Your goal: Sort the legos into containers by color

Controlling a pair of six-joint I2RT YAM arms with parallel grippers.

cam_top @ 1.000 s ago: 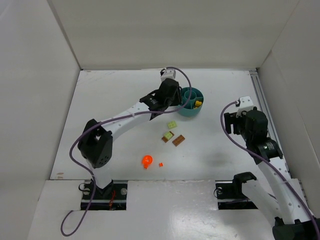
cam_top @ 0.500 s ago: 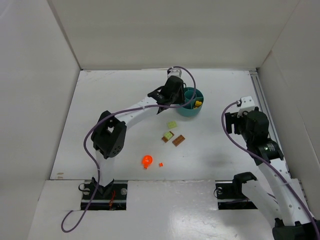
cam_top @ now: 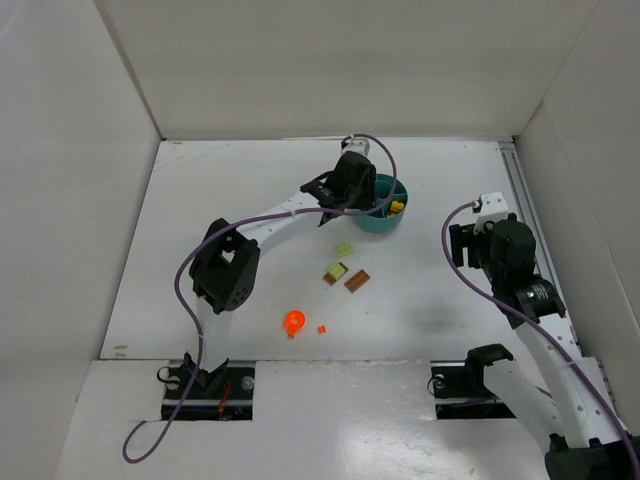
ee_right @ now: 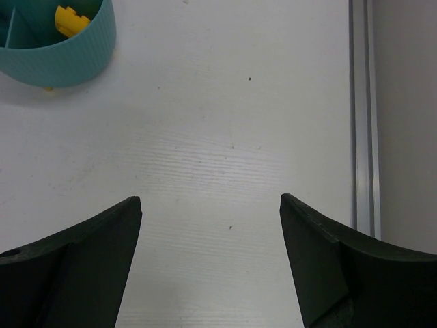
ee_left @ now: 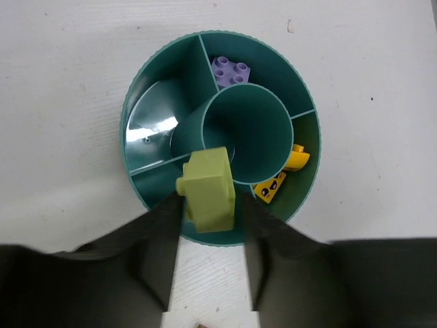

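Pale yellow-green brick (ee_left: 207,190): long axis in line with the fingers (ee_left: 157,253), pointing from the palm out toward the centre ring (ee_left: 249,102) of the teal tub (ee_left: 130,137), near end skewed slightly left. Small nub on its left flank. Stud side not discernible.

Left gripper (ee_left: 208,205): opening, letting go of the pale yellow-green brick, which is loose between the fingers. Hanging over the tub, the brick overlapping the near wall of the centre ring and the wedge closest to the palm. Contact between brick and tub: cannot tell.

Beyond the fingertips, far wedge: purple brick (ee_left: 230,70), studs up. Right of the fingertips, right-hand wedge: yellow bricks (ee_left: 295,158), two, lying against the outer wall.

Left arm (cam_top: 270,218): reaching diagonally far across the table (cam_top: 200,200), elbow lifted, forearm long toward the tub, wrist turned down over the tub's left half.

Behind the left gripper, toward the bases, loose on the table: yellow-green piece (cam_top: 344,249), yellow-green-on-brown piece (cam_top: 335,272), brown brick (cam_top: 357,281), roundish orange piece (cam_top: 294,322), tiny orange-red piece (cam_top: 322,329).

Right gripper (ee_right: 210,201): jaws spread wide, gripping nothing, pointing down at white table. Tub well apart, off to its far left. Right arm (cam_top: 530,300) folded back on its own side.
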